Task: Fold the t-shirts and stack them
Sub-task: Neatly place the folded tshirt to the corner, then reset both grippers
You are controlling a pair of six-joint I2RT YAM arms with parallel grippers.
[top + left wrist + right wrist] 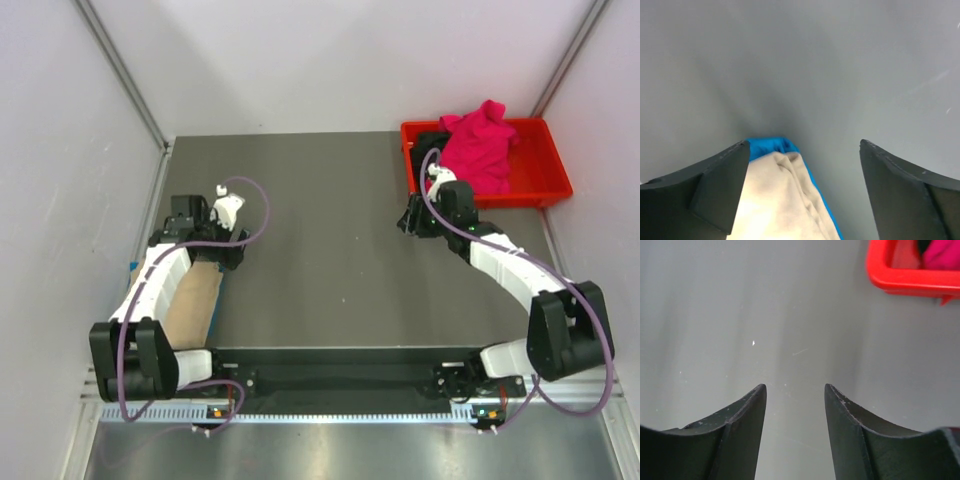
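A folded beige-tan t-shirt (193,305) lies at the near left on top of a bright blue t-shirt (133,266), of which only an edge shows. In the left wrist view the beige shirt (780,200) and the blue edge (765,146) lie under the fingers. My left gripper (215,250) (804,144) is open and empty just above the far end of that stack. A crumpled magenta-pink t-shirt (480,148) lies in the red tray (545,190) on a black t-shirt (432,140). My right gripper (408,218) (795,386) is open and empty over bare table, left of the tray.
The red tray stands at the back right; its corner (900,282) shows in the right wrist view with pink cloth (942,252) inside. Light walls close in the table on the left, back and right. The grey table (320,250) lies between the arms.
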